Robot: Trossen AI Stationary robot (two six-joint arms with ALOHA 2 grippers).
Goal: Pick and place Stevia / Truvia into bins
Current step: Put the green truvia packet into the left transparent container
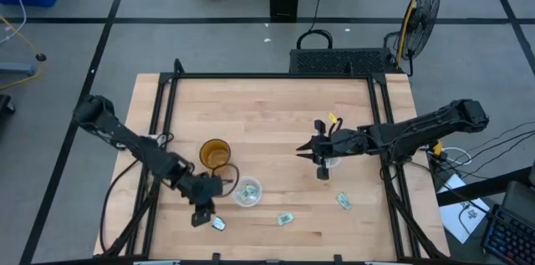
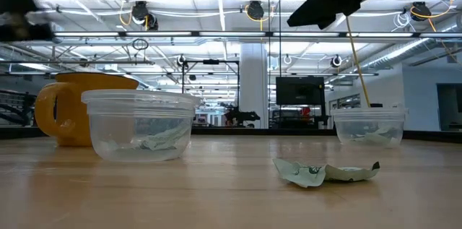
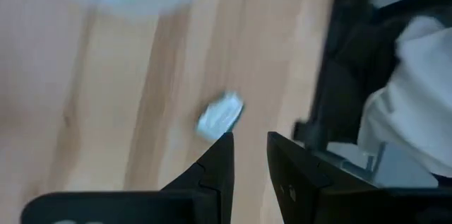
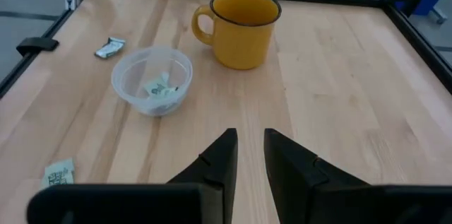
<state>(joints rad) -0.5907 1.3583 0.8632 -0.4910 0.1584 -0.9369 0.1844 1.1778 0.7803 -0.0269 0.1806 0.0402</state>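
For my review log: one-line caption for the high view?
Left end effector beside a loose sachet; right end effector above its clear cup.

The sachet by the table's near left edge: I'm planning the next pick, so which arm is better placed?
Left. Its claw hovers right beside that sachet, whereas the right claw sits across the table over the other cup.

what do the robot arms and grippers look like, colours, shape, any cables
Both arms are dark, slim and jointed. The left gripper and right gripper each end in two black, flat, tapering fingers. A yellow tag sits near the right wrist, and black cables loop along the left arm.
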